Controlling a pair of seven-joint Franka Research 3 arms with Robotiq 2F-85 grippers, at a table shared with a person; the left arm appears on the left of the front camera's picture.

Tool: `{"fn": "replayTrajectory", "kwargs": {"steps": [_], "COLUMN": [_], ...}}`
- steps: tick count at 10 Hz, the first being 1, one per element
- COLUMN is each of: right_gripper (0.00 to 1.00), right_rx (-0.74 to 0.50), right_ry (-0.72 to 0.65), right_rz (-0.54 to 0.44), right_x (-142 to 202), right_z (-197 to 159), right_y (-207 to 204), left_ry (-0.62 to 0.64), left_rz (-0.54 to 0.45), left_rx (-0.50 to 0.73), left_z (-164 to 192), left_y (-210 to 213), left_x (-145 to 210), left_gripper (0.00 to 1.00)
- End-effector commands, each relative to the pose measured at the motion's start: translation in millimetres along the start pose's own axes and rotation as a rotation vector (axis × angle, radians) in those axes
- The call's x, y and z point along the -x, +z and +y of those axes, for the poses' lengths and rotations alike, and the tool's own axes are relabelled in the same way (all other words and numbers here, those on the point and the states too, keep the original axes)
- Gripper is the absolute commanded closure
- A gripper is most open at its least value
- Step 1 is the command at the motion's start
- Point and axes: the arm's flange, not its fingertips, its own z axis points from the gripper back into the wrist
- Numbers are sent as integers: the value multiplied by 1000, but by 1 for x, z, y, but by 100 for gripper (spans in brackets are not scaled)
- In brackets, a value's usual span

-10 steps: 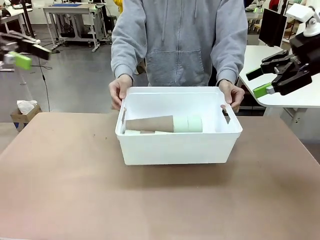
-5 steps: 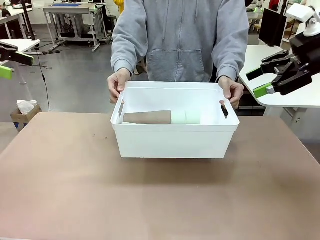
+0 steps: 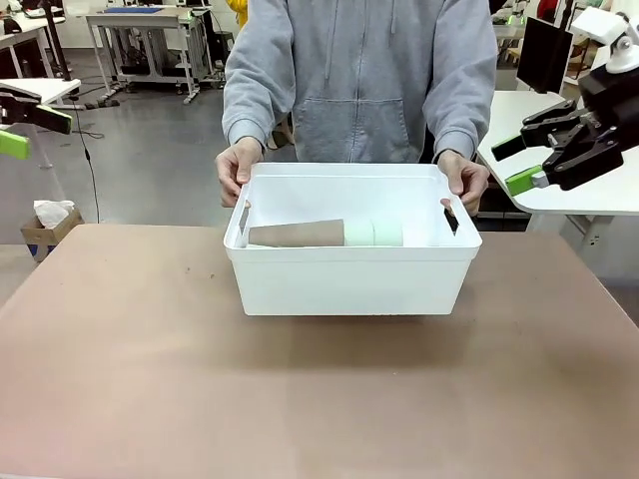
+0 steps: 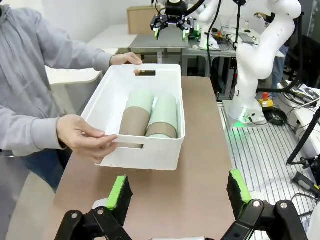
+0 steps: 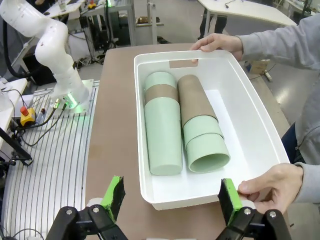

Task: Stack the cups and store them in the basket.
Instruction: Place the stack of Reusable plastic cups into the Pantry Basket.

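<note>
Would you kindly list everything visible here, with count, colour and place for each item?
Cups: six, four pale green and two tan-brown, nested in two stacks lying on their sides inside the basket.
Basket: one, white, near the table's far edge.
Table: one, brown, under the basket.
Cardboard box: one, brown, on the floor beyond the table's left corner.
Person's hands: two, gripping the basket's two short ends.
Left gripper: one, black with green pads, open, raised off to the left of the table.
Right gripper: one, black with green pads, open, raised off to the right.
</note>
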Motion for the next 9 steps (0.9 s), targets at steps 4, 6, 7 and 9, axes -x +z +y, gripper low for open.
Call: {"fn": "replayTrajectory", "kwargs": {"steps": [4,6,7,9], "right_gripper": [0,0,0,0], "right_rx": [-3,-3,-3,-3], "right_ry": [-21,-21,-21,-21], "right_rz": [-23,-23,-23,-23], "right_x": [-5,-5,-5,-5], "right_z": [0,0,0,0], "right_y": [0,0,0,0], "left_ry": [15,15,15,15], "left_rz": [-1,-1,-1,-1], "left_rx": [7,7,7,7], "left_z": [-1,-1,-1,-1], "left_y": [3,3,3,3], "left_x": [-4,-4,-4,-4], "left_gripper": [0,0,0,0]}}
